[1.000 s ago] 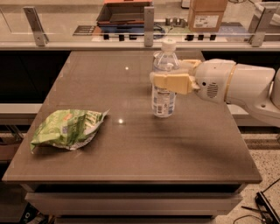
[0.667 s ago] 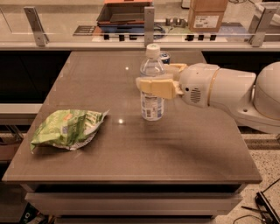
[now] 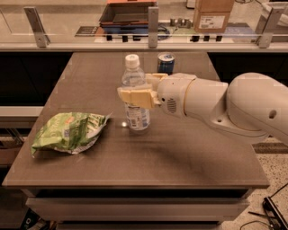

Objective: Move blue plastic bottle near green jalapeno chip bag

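Observation:
The blue plastic bottle (image 3: pixel 135 85) is clear with a white cap and a white-and-blue label, and stands upright near the middle of the brown table (image 3: pixel 171 152). My gripper (image 3: pixel 137 92) is shut on the bottle's middle, reaching in from the right. The green jalapeno chip bag (image 3: pixel 67 132) lies crumpled at the left front of the table, a short gap left of the bottle.
A blue-and-silver drink can (image 3: pixel 165 63) stands at the back of the table, behind my arm. A glass-railed counter with a cardboard box (image 3: pixel 213 15) and a tray (image 3: pixel 128 13) runs behind the table. Cables lie on the floor at the lower right.
My gripper has carried the bottle left and toward the front, closer to the chip bag. The drink can behind the arm has come into view.

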Tool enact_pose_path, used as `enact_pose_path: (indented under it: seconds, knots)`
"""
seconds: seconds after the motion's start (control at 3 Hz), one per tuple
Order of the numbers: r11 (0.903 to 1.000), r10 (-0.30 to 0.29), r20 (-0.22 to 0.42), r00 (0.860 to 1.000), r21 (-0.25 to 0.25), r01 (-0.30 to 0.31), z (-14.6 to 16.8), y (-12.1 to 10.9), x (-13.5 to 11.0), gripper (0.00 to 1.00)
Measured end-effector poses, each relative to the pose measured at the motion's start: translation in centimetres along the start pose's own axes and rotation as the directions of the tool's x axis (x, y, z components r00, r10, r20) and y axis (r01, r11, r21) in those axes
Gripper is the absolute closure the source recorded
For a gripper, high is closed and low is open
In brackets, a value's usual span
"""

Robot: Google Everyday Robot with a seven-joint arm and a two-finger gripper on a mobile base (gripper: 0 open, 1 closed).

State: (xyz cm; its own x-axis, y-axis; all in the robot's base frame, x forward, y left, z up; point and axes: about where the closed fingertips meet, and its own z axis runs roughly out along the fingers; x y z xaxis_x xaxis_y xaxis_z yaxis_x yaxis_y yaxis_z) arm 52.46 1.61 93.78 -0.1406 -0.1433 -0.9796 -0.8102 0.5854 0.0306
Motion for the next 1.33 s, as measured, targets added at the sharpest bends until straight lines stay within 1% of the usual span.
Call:
enact_pose_path:
  seconds: [0.33,0.67,1.0,1.33]
  knots:
    - [1.0000,0.003,-0.003,1.000,0.007,-0.003,1.6,1.6,0.1,1.00]
    - [0.9998,0.005,0.009,1.000,0.018,-0.006,2.1,2.4,0.2,1.00]
    - [0.9994,0.013,0.041,0.999,0.033,-0.014,1.7,2.8,0.3,1.00]
    - [0.9988,0.029,0.079,0.996,0.037,-0.032,0.9,2.6,0.8,1.00]
